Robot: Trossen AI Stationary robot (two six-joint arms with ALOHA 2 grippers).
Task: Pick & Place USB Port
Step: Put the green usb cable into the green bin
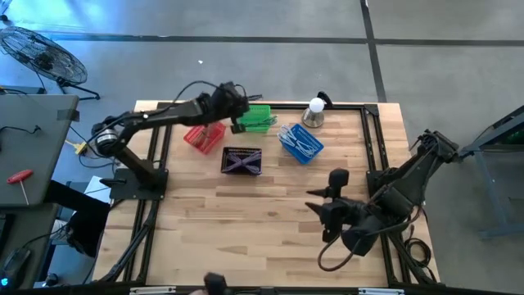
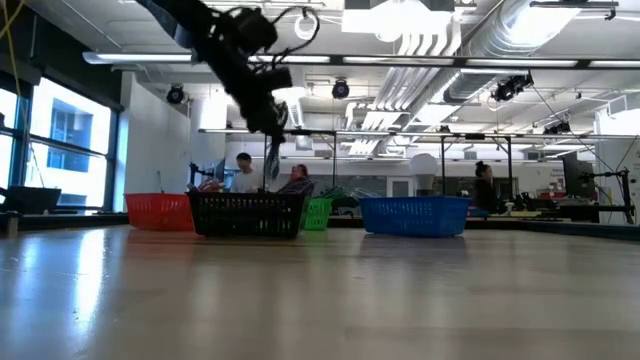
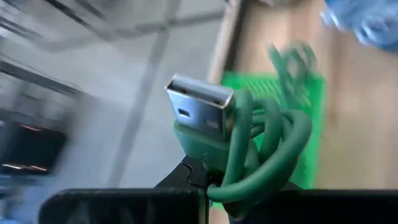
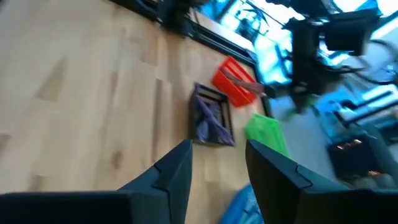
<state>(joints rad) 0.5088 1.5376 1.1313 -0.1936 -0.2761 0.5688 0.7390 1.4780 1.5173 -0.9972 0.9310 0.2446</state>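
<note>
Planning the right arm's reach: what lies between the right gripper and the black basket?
In the high view, only bare wooden table lies between the right gripper and the black basket; the right wrist view shows the same.

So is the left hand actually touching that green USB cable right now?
Touching. The left wrist view shows the left hand shut on the green USB cable, its plug and coiled cord rising straight out from between the fingers.
</note>
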